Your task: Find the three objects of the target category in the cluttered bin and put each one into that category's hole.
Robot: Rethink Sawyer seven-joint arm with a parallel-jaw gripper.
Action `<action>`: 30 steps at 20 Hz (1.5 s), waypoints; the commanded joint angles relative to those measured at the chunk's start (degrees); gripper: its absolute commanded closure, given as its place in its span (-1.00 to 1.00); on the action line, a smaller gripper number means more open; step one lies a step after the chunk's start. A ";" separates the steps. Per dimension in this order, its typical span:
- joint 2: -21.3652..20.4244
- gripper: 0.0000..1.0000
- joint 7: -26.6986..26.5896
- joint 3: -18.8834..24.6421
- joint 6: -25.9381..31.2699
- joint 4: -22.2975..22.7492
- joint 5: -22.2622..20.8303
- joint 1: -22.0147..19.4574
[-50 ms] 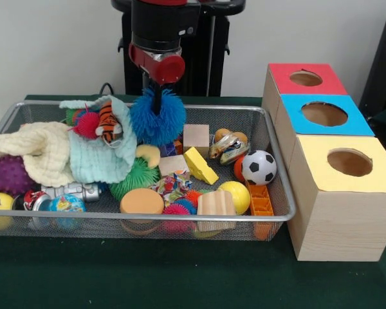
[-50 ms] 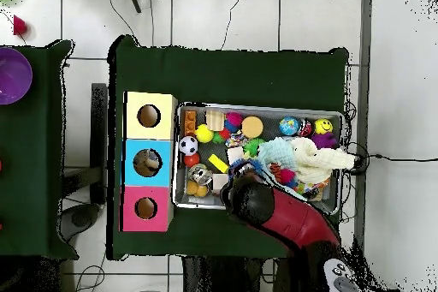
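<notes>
While my end effector pinches the blue fuzzy ball above the wire bin, tiger toy near it, cloths beside.

A robotics lab is indicated — a tabletop covered w/ dark green cloth is set on a pale tiled floor, cables are trailed across the tiles, & a staged test setup is seen: wire bin of toys, colour-topped wooden boxes w/ holes.
</notes>
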 commanded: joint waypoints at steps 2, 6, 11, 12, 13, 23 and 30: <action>-0.92 1.00 8.22 7.20 2.15 0.87 4.17 1.28; -0.91 1.00 10.51 5.30 3.48 -0.16 5.89 4.80; -0.79 1.00 12.12 3.86 3.60 -0.31 8.81 8.03; -0.77 1.00 12.17 3.58 3.79 -0.39 9.33 8.55; -0.76 1.00 12.14 3.49 3.70 -0.31 9.84 8.87; 0.87 -1.00 9.27 2.41 1.24 -1.15 10.81 11.81; 0.85 -1.00 8.43 5.96 0.43 0.74 12.12 8.02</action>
